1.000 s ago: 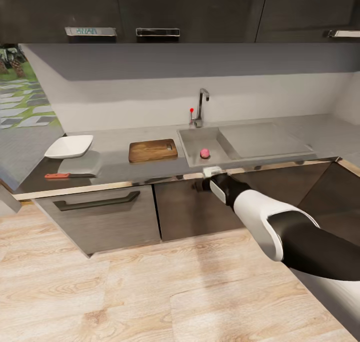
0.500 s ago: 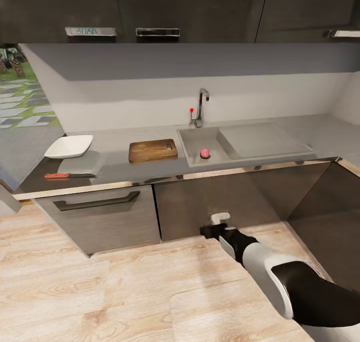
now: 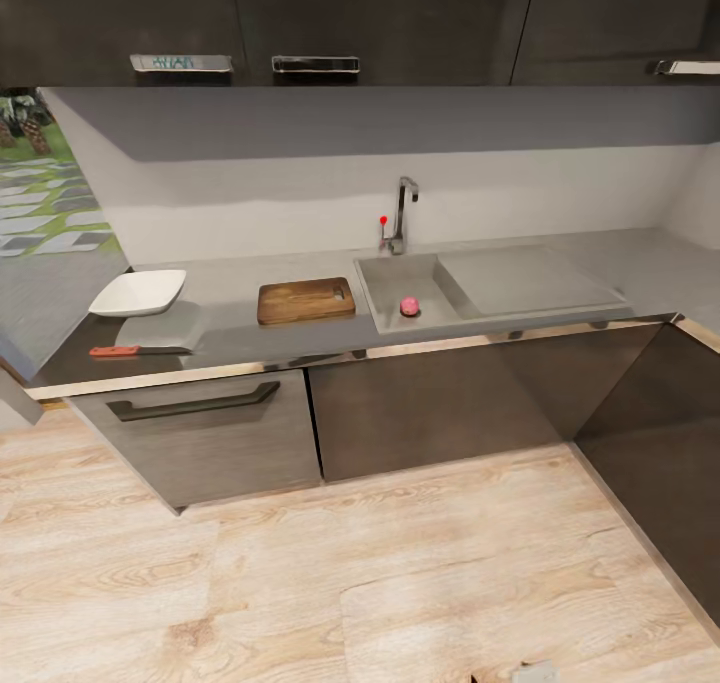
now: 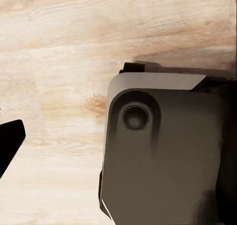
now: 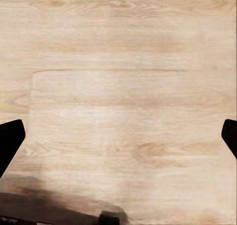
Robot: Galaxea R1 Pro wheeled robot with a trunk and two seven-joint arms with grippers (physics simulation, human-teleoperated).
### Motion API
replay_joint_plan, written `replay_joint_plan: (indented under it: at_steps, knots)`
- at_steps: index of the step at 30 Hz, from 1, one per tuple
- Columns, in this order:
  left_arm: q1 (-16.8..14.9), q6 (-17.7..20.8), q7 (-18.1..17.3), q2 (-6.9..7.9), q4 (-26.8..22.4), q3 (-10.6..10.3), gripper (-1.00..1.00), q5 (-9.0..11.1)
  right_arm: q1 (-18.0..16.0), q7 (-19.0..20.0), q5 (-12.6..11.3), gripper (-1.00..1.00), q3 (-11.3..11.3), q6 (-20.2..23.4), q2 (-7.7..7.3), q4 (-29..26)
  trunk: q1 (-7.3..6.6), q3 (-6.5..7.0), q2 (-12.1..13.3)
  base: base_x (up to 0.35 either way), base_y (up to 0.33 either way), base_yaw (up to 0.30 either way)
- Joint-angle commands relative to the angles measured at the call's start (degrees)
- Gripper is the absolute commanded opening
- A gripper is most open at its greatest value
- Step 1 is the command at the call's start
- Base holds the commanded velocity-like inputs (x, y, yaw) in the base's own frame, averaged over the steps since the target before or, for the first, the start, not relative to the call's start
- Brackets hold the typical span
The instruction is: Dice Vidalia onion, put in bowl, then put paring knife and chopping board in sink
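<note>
The pink Vidalia onion [image 3: 409, 306] lies in the sink [image 3: 440, 285], which is sunk into the grey countertop [image 3: 230, 338]. Left of the sink lies the brown chopping board [image 3: 306, 300]. Further left stands the white bowl [image 3: 139, 292], and the paring knife [image 3: 135, 350] with its red-orange handle lies in front of it near the counter's edge. My right gripper [image 5: 118, 141] hangs open over the wooden floor, far below the counter, holding nothing. My left gripper [image 4: 118, 141] also points at the floor, with one dark fingertip [image 4: 10, 142] set wide out.
A faucet [image 3: 403, 213] rises behind the sink and a draining board [image 3: 525, 281] lies to its right. Grey cabinets [image 3: 200, 428] stand under the counter, and another unit [image 3: 660, 443] juts out at the right. Part of my grey base [image 4: 163, 156] sits under the left wrist.
My right arm has dropped from the counter's front edge by the sink back toward me and almost out of the head view. Nothing on the counter has moved.
</note>
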Motion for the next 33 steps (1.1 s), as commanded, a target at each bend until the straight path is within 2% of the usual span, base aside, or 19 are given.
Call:
replay_joint_plan:
  at_steps: [1,2,4,5,8,9,10,11,12,13,15,17,18,21,23,25,27,29,33]
  knots:
    - [-0.04,1.32,0.01,-0.47,-1.76,0.14,1.00,-0.57,0.72,0.34,-0.26,1.00,0.06,-0.88,0.04,0.04,0.01,-0.05,-0.04,0.000,0.000,0.000]
    - [-0.04,2.50,0.01,-0.79,-3.34,-0.20,1.00,-0.57,1.38,0.38,-0.26,1.00,0.06,-1.54,0.09,0.05,0.01,-0.05,-0.04,0.000,0.000,0.000]
    - [-0.04,7.50,0.08,-1.53,-9.59,-3.42,1.00,-0.51,3.40,0.47,-0.26,1.00,0.06,-3.84,0.28,0.06,0.01,-0.05,-0.04,0.000,0.000,0.000]
    - [-0.09,16.85,0.05,-1.90,-18.84,-10.12,1.00,-0.34,4.41,0.57,-0.26,1.00,0.06,-5.15,0.37,0.07,0.01,-0.05,-0.04,0.000,0.000,0.000]
    - [-0.12,29.74,-0.22,-2.08,-31.87,-16.79,1.00,-0.09,4.83,0.61,-0.26,1.00,0.06,-5.57,0.40,0.07,0.01,-0.05,-0.04,0.000,0.000,0.000]
    - [-0.13,31.54,-0.25,-2.09,-33.99,-17.86,1.00,0.02,4.86,0.61,-0.26,1.00,0.06,-5.60,0.40,0.07,0.01,-0.05,-0.04,0.000,0.000,0.000]
    - [-0.15,34.74,-0.28,-2.11,-38.00,-20.04,1.00,0.38,4.90,0.62,-0.26,1.00,0.06,-5.61,0.41,0.07,0.01,-0.05,-0.04,0.000,0.000,0.000]
    - [-0.16,36.16,-0.28,-2.12,-39.86,-21.11,1.00,0.63,4.92,0.62,-0.26,1.00,0.06,-5.61,0.41,0.07,0.01,-0.05,-0.04,0.000,0.000,0.000]
    - [-0.27,38.80,-0.25,-2.14,-43.29,-23.03,1.00,1.18,4.95,0.62,-0.26,1.00,0.06,-5.61,0.41,0.07,0.01,-0.05,-0.04,0.000,0.000,0.000]
    - [-0.34,40.06,-0.24,-2.18,-44.85,-23.87,1.00,1.48,4.96,0.64,-0.26,1.00,0.06,-5.61,0.41,0.07,0.01,-0.05,-0.04,0.000,0.000,0.000]
    - [-1.09,45.01,-0.22,-2.36,-50.40,-26.09,1.00,2.57,4.98,0.68,-0.26,1.00,0.06,-5.58,0.41,0.07,0.01,-0.05,-0.04,0.000,0.000,0.000]
    - [-3.00,48.86,-0.21,-2.48,-54.39,-27.07,1.00,3.19,4.99,0.70,-0.26,1.00,0.07,-5.55,0.46,0.07,0.01,-0.05,-0.04,0.000,0.000,0.000]
    - [-6.68,51.32,-0.11,-2.55,-57.48,-27.54,1.00,3.61,5.00,0.68,-0.26,1.00,0.09,-5.41,0.55,0.07,0.01,-0.05,-0.04,0.000,0.000,0.000]
    - [-11.63,52.39,0.02,-2.57,-59.12,-27.70,1.00,4.60,5.00,0.69,-0.26,1.00,0.07,-5.28,0.57,0.02,0.01,-0.05,-0.04,0.000,0.000,0.000]
    - [-17.08,54.87,0.10,-2.58,-59.68,-27.74,1.00,6.85,5.00,0.65,-0.26,1.00,0.07,-5.24,0.58,0.00,0.01,-0.05,-0.04,0.000,0.000,0.000]
    - [-20.58,56.30,0.15,-2.58,-59.77,-27.75,1.00,8.69,5.00,0.64,-0.26,1.00,0.07,-5.22,0.58,0.00,0.01,-0.05,-0.04,0.000,0.000,0.000]
    - [-27.52,57.65,0.23,-2.58,-59.47,-27.77,1.00,13.22,5.00,0.63,-0.26,1.00,0.06,-5.23,0.54,-0.01,0.01,-0.05,-0.04,0.000,0.000,0.000]
    - [-31.71,58.05,0.31,-2.58,-58.89,-27.77,1.00,15.90,5.00,0.63,-0.26,1.00,0.06,-5.23,0.52,-0.05,0.01,-0.05,-0.04,0.000,0.000,0.000]
    - [-37.51,58.34,0.38,-2.58,-57.02,-27.77,1.00,17.93,5.00,0.61,-0.26,1.00,0.06,-5.20,0.56,-0.09,0.01,-0.05,-0.04,0.000,0.000,0.000]
